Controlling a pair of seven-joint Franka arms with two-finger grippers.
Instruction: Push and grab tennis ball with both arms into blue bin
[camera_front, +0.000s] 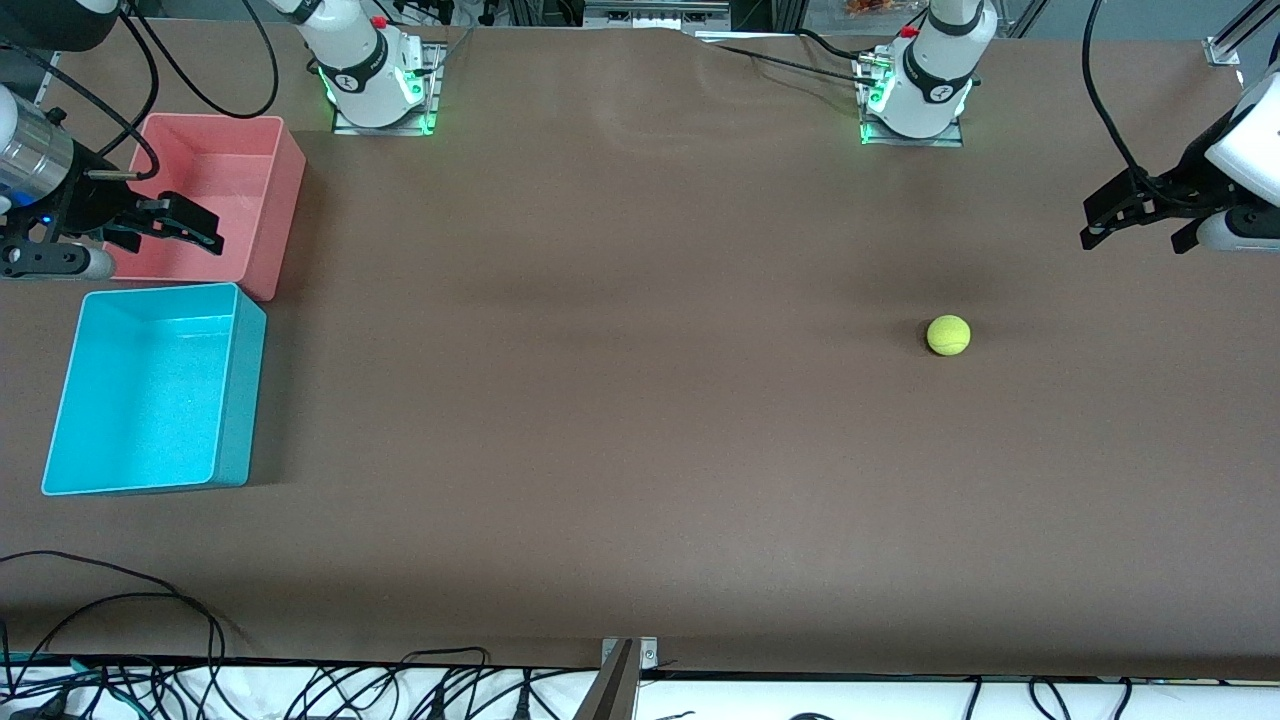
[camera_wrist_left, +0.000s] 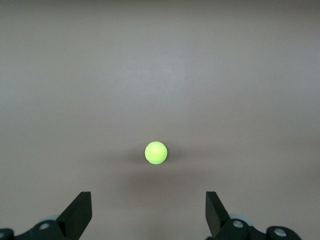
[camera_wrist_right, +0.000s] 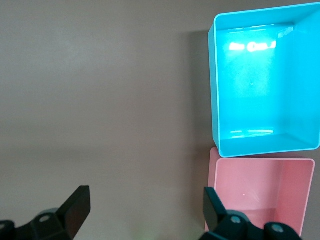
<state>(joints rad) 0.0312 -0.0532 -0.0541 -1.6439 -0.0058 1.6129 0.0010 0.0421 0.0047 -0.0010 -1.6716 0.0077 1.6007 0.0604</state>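
Note:
The tennis ball (camera_front: 948, 335) lies on the brown table toward the left arm's end; it also shows in the left wrist view (camera_wrist_left: 156, 152), lying apart from the fingers. My left gripper (camera_front: 1135, 225) is open and empty, up in the air over the table's end past the ball. The blue bin (camera_front: 235, 400) stands empty at the right arm's end, also in the right wrist view (camera_wrist_right: 216, 90). My right gripper (camera_front: 170, 228) is open and empty, held over the pink-red tub.
A pink-red tub (camera_front: 285, 190) stands beside the blue bin, farther from the front camera; it also shows in the right wrist view (camera_wrist_right: 295, 170). Cables lie along the table's near edge (camera_front: 300, 690).

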